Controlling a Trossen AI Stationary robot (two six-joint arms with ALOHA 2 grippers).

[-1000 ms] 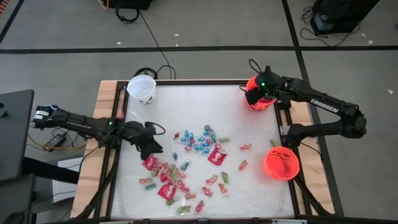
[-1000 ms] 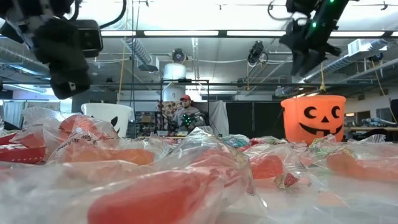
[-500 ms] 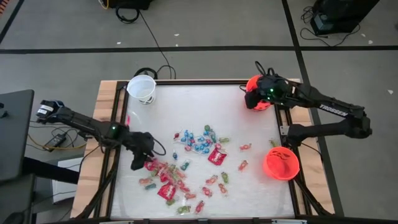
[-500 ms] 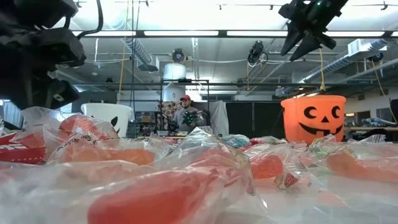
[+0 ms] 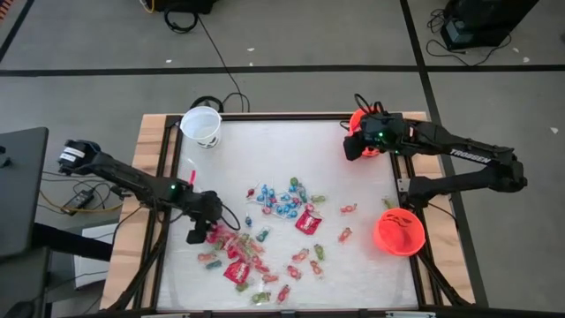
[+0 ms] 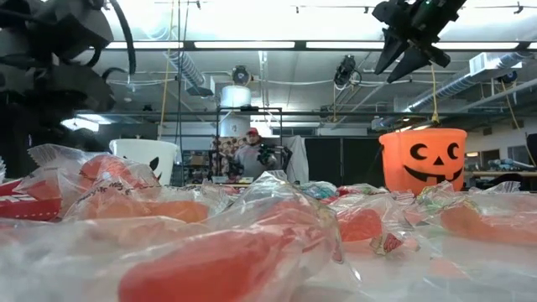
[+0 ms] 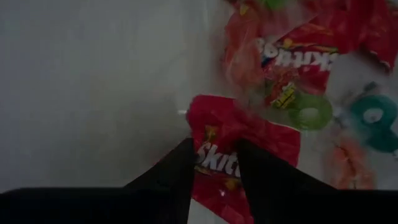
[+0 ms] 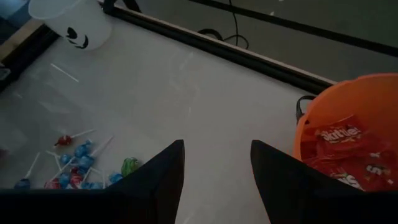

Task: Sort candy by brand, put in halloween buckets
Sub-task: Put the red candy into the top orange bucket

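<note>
Left gripper [image 7: 212,163] pinching red packet [image 7: 249,134] at picture's bottom centre. Light, crinkly, slippery; best pinched by an edge. Right gripper [image 8: 214,168] open, empty, beside bucket [image 8: 311,118].

Bright ceiling strip lights [image 6: 252,44] glare overhead, while the near candy [image 6: 210,252] blurs out of focus.

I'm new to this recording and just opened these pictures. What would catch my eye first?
A bright scatter of candy covers the middle of the white table. The left gripper is down at the pile's left edge, its fingers around a red Skittles packet. At the far right corner, the right gripper hangs open beside an orange bucket already holding red packets.
</note>
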